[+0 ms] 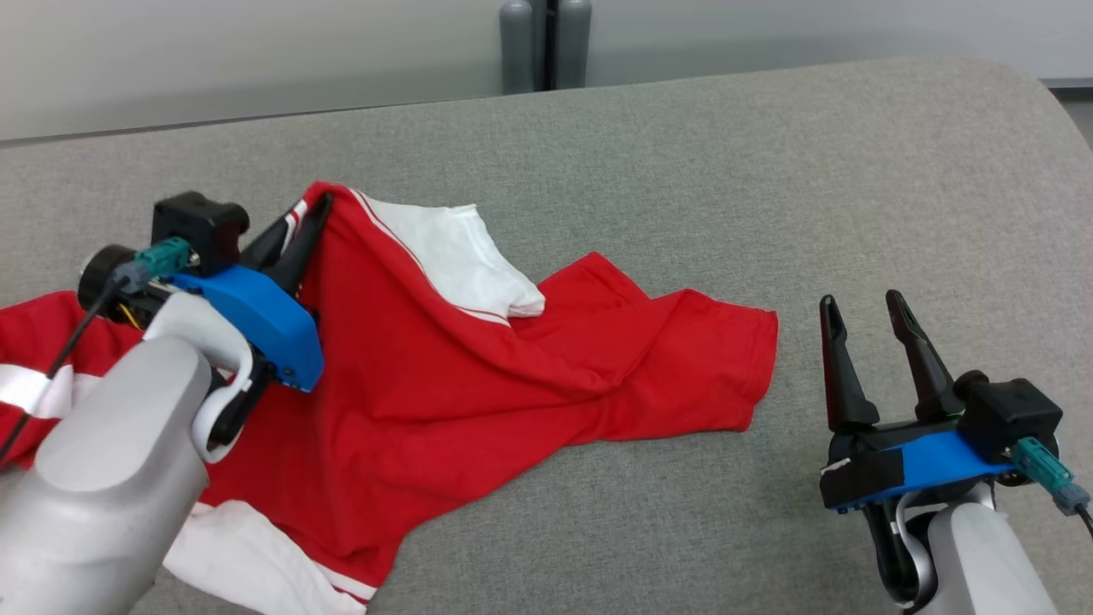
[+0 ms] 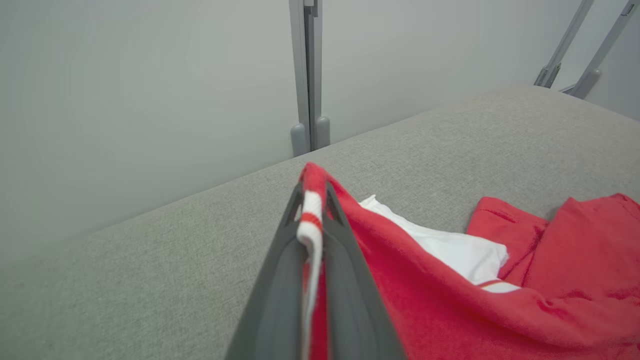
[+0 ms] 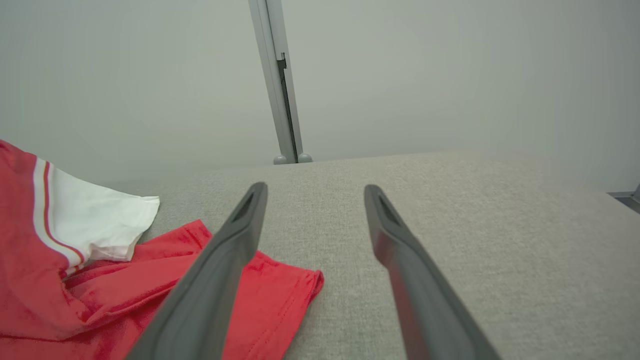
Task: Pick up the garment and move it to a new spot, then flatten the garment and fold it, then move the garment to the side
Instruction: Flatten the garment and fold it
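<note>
One grey table [image 1: 683, 171] carries everything. The red-and-white garment [image 1: 478, 367] lies crumpled over the table's left half, with a white sleeve [image 1: 452, 252] turned up on top. The left gripper [image 1: 314, 209] is clamped on a striped edge at the garment's far side, pinching the cloth up into a peak. The right gripper [image 1: 859, 299] hangs wide and empty, near the red hem [image 1: 760, 367] but apart from it. To lift well, the left arm should probably rise slowly so the thin edge does not slip out. The right could take the hem to share the weight and keep the cloth spread.
</note>
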Controlling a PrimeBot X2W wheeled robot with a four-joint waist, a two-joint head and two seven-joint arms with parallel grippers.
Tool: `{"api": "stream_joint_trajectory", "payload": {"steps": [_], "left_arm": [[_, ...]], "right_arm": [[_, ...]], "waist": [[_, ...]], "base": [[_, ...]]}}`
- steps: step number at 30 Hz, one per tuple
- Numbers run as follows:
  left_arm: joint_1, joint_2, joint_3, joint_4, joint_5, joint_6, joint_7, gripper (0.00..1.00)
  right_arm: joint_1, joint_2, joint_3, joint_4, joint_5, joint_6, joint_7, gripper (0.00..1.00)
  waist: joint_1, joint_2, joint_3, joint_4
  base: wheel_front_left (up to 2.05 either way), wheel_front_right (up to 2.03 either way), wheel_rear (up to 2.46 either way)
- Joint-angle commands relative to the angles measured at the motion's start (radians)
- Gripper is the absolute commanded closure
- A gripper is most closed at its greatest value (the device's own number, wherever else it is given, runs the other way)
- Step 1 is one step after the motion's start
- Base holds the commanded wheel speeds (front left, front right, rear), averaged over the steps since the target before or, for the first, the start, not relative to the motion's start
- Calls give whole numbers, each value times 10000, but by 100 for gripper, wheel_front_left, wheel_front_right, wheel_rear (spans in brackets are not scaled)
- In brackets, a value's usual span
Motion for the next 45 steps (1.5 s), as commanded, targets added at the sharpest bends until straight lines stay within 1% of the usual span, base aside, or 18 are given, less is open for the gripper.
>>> {"api": "stream_joint_trajectory", "payload": {"steps": [1, 7, 9, 13, 15, 16, 17, 18, 21, 23, 27, 29, 30, 33, 39, 45], "left_arm": [[-285, 102, 79, -38, 4, -35, -60, 100], [-1109, 228, 497, 207, -80, -18, -586, 100], [-1363, 268, 631, 486, 47, 105, -870, 100], [-1732, 170, 808, 1123, 209, 239, -1271, 100], [-1737, 26, 793, 1502, 235, 238, -1339, 100], [-1759, 7, 772, 1685, 287, 235, -1384, 87], [-1785, 0, 776, 1831, 335, 232, -1420, 50], [-1805, -36, 799, 1968, 382, 277, -1447, 0], [-1764, -126, 969, 2117, 574, 412, -1540, 0], [-1646, -125, 1336, 1809, 705, 533, -1562, 0], [-648, -78, 2434, 459, 1366, 957, -1559, 0], [6, -137, 3053, -317, 1770, 1085, -1563, 0], [357, -183, 3362, -734, 2018, 1191, -1563, 0], [1495, -445, 4202, -1848, 2651, 1309, -1561, 0], [3482, -1158, 5487, -3408, 3804, 1172, -1557, 0], [5049, -1970, 6430, -4309, 4712, 894, -1557, 0]], "right_arm": [[0, -27, -20, -30, 39, 1, -38, 0], [-200, -25, -40, -84, 129, 1, -38, 0], [-276, -24, -38, -89, 169, 1, -38, 0], [-430, -24, -28, -91, 219, 1, -38, 0], [-471, -22, 0, -91, 251, 1, -38, 0], [-459, -24, 6, -93, 267, 1, -38, 0], [-460, -24, 7, -105, 287, 1, -38, 0], [-453, -24, -5, -106, 296, 1, -38, 0], [-416, -24, -77, -118, 262, 1, -38, 0], [-379, -24, -128, -98, 245, 1, -38, 0], [-298, -22, -181, -35, 183, 1, -38, 0], [-239, -22, -222, 9, 159, 1, -36, 0], [-213, -24, -230, 28, 123, 1, -38, 0], [-68, -24, -293, 54, 43, 1, -36, 0], [137, -22, -373, 124, -137, 1, -38, 0], [343, -24, -509, 209, -301, 1, -36, 0]], "waist": [[0, 0, 67, -92], [0, 0, 451, -448], [0, 0, 573, -571], [0, 0, 776, -776], [0, 0, 839, -857], [0, 0, 860, -879], [0, 0, 891, -894], [0, 0, 907, -896], [0, 0, 907, -834], [0, 0, 846, -747], [0, 0, 620, -518], [0, 0, 463, -367], [0, 0, 381, -287], [0, 0, 134, -30], [0, 0, -319, 481], [0, 0, -731, 929]], "base": [[0, 0, 0], [0, 0, 0], [0, 0, 0], [0, 0, 0], [0, 0, 0], [0, 0, 0], [0, 0, 0], [0, 0, 0], [0, 0, 0], [0, 0, 0], [0, 0, 0], [0, 0, 0], [0, 0, 0], [0, 0, 0], [0, 0, 0], [0, 0, 0]]}}
